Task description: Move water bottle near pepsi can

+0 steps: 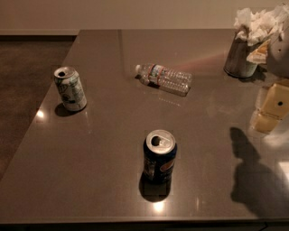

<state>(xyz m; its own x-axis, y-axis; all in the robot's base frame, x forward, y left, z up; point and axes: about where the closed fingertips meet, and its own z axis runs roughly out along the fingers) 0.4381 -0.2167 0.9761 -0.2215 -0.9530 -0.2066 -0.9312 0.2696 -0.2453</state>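
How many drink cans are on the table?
2. The white-and-green can stands near the left edge; the blue can stands front centre. None seem hidden. The gripper hangs at the right edge.

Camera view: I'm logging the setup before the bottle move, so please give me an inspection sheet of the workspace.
Surface: glossy grey-brown table, with light glints and a dark shadow at the right.
Job's things: water bottle lying on its side mid-table, cap to the left; pepsi can upright nearer the front edge, well apart from the bottle.
Clutter: white-and-green can upright at the left; metal holder stuffed with napkins at the far right.
Grippers: gripper at the right edge, apart from the bottle.
Cables: nothing seen.
Surroundings: dark floor at the left, pale wall behind.
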